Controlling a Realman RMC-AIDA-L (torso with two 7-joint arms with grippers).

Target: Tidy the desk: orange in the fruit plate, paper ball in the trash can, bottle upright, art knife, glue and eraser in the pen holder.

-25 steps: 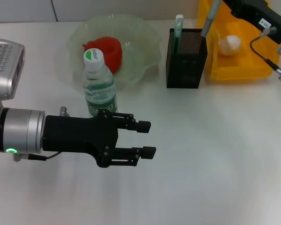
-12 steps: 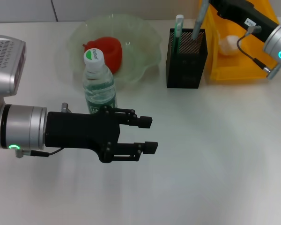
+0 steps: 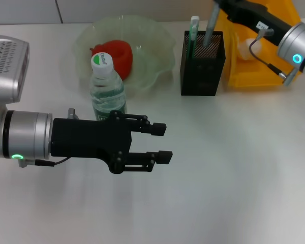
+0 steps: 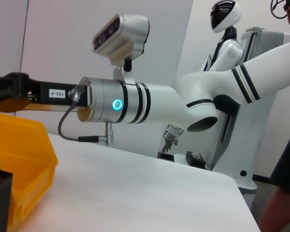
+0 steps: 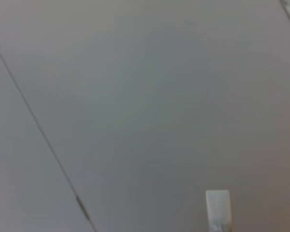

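**Glue going into the holder, left arm idle**

White tabletop [image 3: 234, 168] fills your head view, with everything gathered along its far edge. Your right arm reaches in from the far right, and its gripper [image 3: 221, 4] sits at the top edge of the view, right above the pen holder [image 3: 202, 63]. The glue [image 3: 210, 30] hangs nearly upright below it, its lower end already inside the mesh, beside the art knife [image 3: 193, 31], which leans in the holder's other corner. The fingers are still clamped on the stick; the tips are cut off by the frame. Held steep like that, the stick should drop straight in rather than catch the rim.

Your left gripper [image 3: 161, 143] hovers low over the bare near half of the tabletop, fingers parted and empty, well clear of the work, so it looks parked.

The bottle [image 3: 108, 91] stands upright just in front of the fruit plate [image 3: 157, 40], and the orange [image 3: 117, 55] lies in the plate. A paper ball [image 3: 246, 44] rests in the trash can [image 3: 254, 76], partly behind the right arm's cable. No eraser shows; it may be in the holder, but the mesh hides that.

Judging by this layout, you are on what looks like the last placement.
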